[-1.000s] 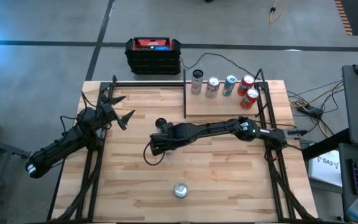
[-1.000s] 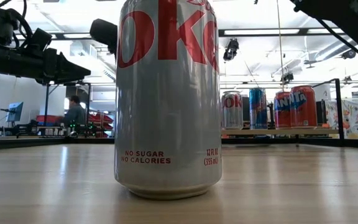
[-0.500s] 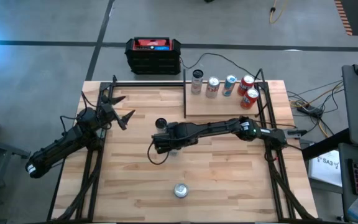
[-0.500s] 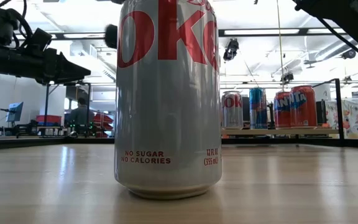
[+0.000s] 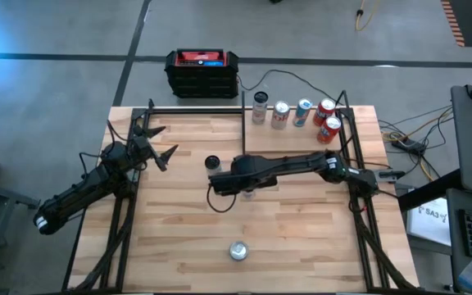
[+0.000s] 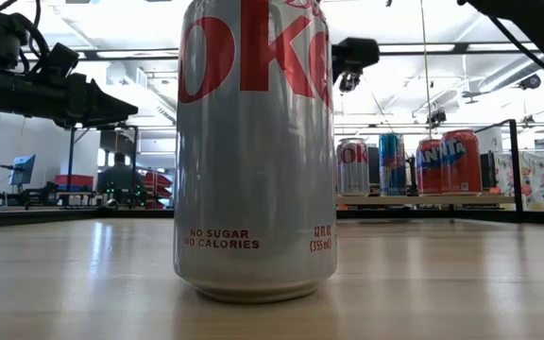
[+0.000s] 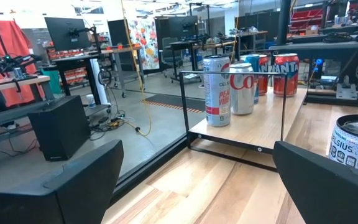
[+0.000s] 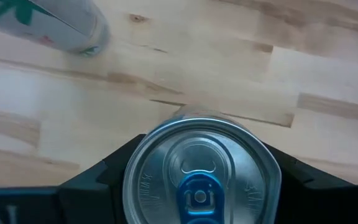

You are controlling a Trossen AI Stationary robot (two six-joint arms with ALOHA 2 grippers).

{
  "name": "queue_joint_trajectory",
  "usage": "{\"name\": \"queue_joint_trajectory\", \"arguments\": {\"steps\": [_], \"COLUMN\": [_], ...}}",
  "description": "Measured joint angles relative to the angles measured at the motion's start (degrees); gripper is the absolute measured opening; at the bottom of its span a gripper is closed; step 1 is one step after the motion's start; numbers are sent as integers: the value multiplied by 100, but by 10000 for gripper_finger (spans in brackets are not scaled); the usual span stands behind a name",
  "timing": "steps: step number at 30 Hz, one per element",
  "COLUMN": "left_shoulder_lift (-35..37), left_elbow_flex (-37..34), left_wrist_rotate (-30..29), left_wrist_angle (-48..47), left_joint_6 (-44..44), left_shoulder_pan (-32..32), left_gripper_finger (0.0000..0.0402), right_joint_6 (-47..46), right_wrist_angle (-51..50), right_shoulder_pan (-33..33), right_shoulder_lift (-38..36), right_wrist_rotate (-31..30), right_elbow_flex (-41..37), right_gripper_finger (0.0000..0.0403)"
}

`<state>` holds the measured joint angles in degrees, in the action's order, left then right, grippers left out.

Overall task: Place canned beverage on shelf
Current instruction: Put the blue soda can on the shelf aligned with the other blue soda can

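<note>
One can gripped and in carry, shelf not yet reached

The right gripper [image 5: 240,182] is clamped on a can [image 8: 201,171] with a blue tab, fingers [image 8: 95,180] pressed on either side of its rim, hanging over the bare tabletop [image 5: 179,229] just short of the shelf [image 5: 293,138]. Four cans [image 5: 295,114] already stand in a row along the shelf's back edge, with a fifth in front of the right-hand one, so that part looks done; the held can has to travel the short way to the shelf's open front and be set down upright. A Coke can [image 5: 238,250] stands well apart from the shelf near the table's front edge, and a dark-topped can [image 5: 212,163] sits just left of the shelf, both apparently left to do. The left gripper [image 5: 156,146], fingers spread, waits far left of the shelf.
</note>
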<state>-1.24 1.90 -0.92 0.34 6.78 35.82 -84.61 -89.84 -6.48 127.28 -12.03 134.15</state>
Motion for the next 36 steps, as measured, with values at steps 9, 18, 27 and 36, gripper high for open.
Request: {"name": "queue_joint_trajectory", "arguments": {"steps": [9,18,27,36], "left_shoulder_lift": [-2,1,-1,1], "left_elbow_flex": [2,2,1,2], "left_wrist_rotate": [2,1,1,1], "left_wrist_angle": [0,0,0,0], "left_joint_6": [0,-1,-1,0], "left_shoulder_pan": [1,1,-1,1], "left_gripper_finger": [398,398,398,398], "right_joint_6": [-97,-32,-751,-1659], "right_wrist_angle": [93,156,1143,1344], "right_shoulder_pan": [-20,-37,49,52], "right_shoulder_lift": [-211,-486,-2064,-3317], "right_wrist_rotate": [57,255,-43,-302], "right_elbow_flex": [-129,-903,-2966,-4762], "right_gripper_finger": [220,220,220,220]}}
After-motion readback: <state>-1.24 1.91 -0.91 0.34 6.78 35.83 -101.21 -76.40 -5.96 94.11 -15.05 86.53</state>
